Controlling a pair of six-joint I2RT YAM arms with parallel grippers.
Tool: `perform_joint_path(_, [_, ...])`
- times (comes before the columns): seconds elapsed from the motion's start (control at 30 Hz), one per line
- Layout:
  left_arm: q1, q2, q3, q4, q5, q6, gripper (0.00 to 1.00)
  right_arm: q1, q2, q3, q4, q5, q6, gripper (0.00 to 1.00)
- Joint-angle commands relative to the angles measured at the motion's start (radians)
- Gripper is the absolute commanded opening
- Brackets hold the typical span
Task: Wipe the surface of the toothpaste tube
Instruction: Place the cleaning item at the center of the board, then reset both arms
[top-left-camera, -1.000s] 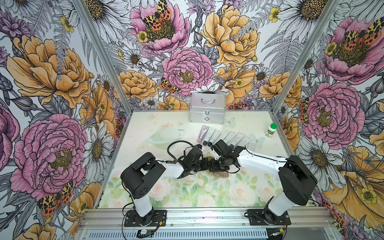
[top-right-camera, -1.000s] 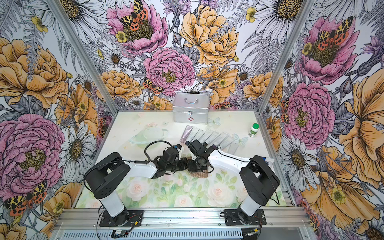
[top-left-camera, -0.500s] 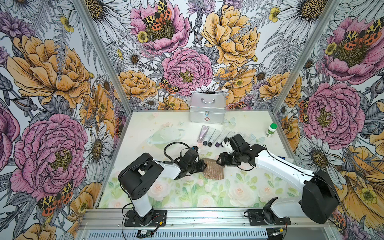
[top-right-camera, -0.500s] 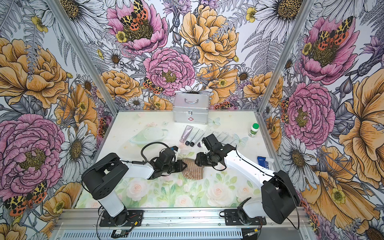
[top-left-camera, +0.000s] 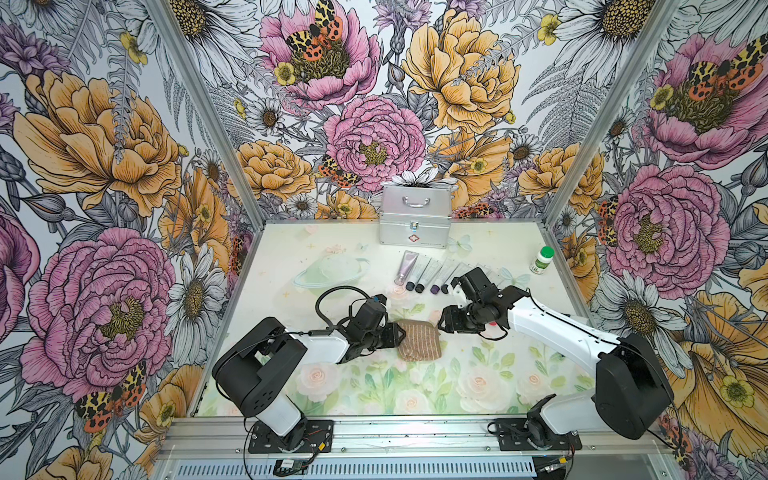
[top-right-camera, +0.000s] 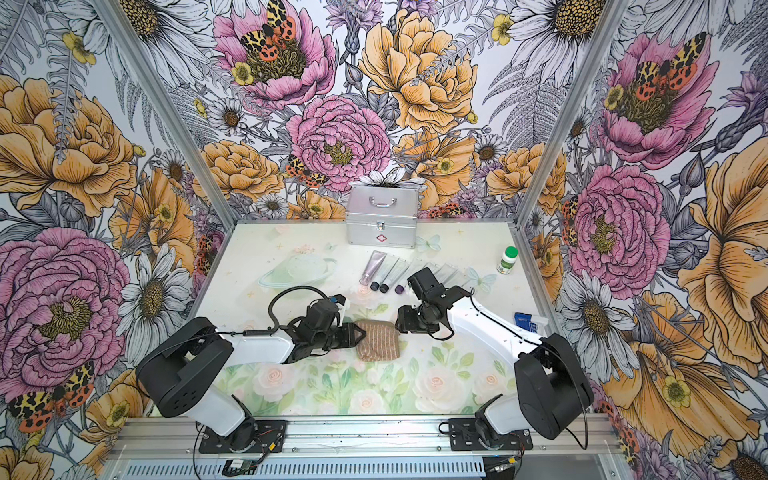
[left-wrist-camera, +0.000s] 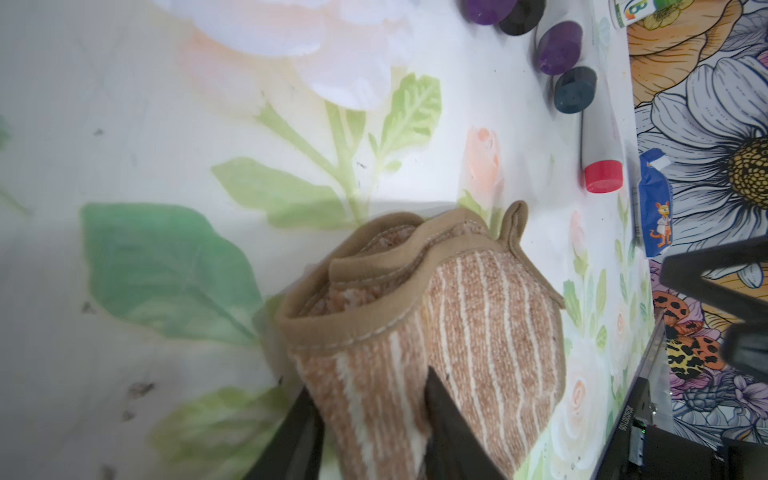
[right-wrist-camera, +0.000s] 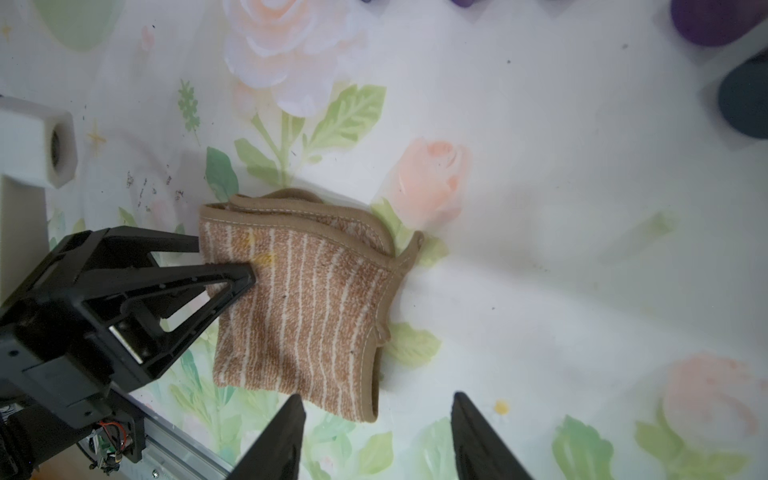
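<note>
I see the cloth lying folded on the table, a little below the center in both top views. My left gripper reaches it from the left of the frame. In the left wrist view its fingers stand a little apart, and the near edge of the cloth sits between them. The cloth rests on the table and is not lifted. The right wrist view agrees: one finger lies on top of the cloth and one is at its edge.

My right gripper is just right of the cloth, near its upper right corner, and I see no contact. Its jaws are wide apart and hold nothing.

The tubes lie side by side in a row above the center, under the case, with caps toward the bottom of the frame. The right arm covers the row's right end. In the left wrist view a red-capped tube lies at upper right, beside a blue packet. I cannot read which tube is the toothpaste. No gripper touches any of them.
</note>
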Motion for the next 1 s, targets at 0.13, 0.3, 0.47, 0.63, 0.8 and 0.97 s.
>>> perform_joint_path(0.13, [0.004,-0.265,0.048,-0.338,-0.232,0.062,0.99,0.001,-0.047,0.083,0.0,0.126,-0.017,0.68])
perform_joint_path(0.3, [0.034,-0.514,0.198,-0.676,-0.461,0.111,0.99,0.012,-0.164,0.091,0.016,0.443,0.097,1.0])
perform_joint_path(0.47, [0.197,-0.578,0.412,-0.955,-0.754,0.127,0.99,0.038,-0.264,0.027,0.05,0.776,-0.088,1.0])
perform_joint_path(0.63, [0.358,-0.607,0.417,-0.91,-0.767,0.343,0.99,-0.034,-0.39,-0.144,0.257,0.887,-0.15,0.98])
perform_joint_path(0.8, [0.488,-0.773,0.147,-0.567,-0.697,0.553,0.99,-0.116,-0.54,-0.342,0.537,0.805,-0.27,1.0])
perform_joint_path(0.97, [0.622,-0.846,-0.172,-0.103,-0.416,0.614,0.99,-0.206,-0.57,-0.495,0.74,0.805,-0.318,1.0])
